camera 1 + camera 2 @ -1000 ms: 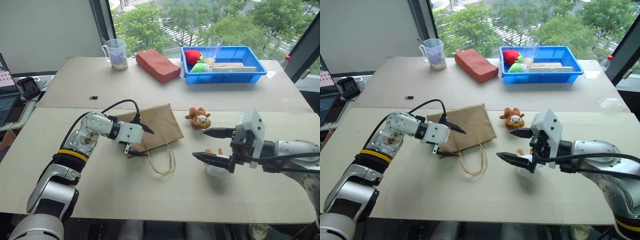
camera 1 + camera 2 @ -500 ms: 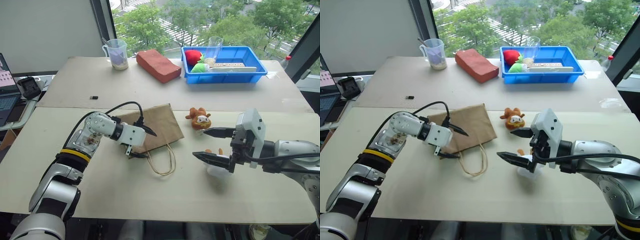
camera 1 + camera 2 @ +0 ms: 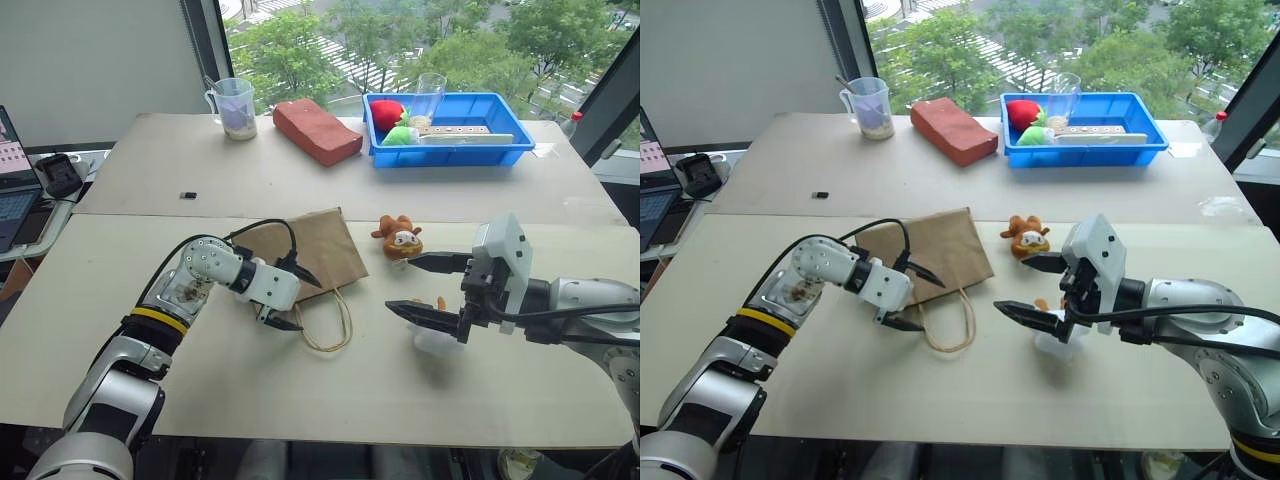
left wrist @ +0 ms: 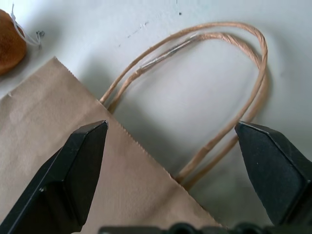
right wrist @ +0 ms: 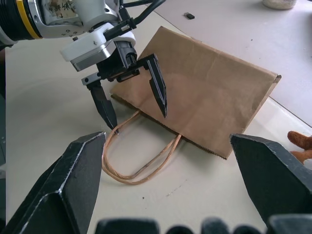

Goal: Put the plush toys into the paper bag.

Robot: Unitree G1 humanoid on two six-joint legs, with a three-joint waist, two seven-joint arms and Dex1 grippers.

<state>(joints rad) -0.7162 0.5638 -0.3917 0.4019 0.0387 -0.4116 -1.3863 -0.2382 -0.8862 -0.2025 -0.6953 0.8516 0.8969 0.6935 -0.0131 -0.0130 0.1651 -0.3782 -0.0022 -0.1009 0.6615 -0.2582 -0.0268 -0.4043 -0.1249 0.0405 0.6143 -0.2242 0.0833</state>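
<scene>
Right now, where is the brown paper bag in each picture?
Left eye view: paper bag flat, middle of the table.
Right eye view: middle, slightly left.
Left wrist view: lower corner, handles looping out.
Right wrist view: middle.
Shared landmark: its cord handles.

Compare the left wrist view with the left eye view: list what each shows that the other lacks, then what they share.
Only the left wrist view: a close look at the serrated mouth edge of the paper bag, framed by the left hand's open fingers.

Only the left eye view: the white plush toy under the open right hand, the blue bin, the reddish-brown packet, the cup.

Both: the bag lying flat, its cord handles, the orange-brown plush toy.
</scene>
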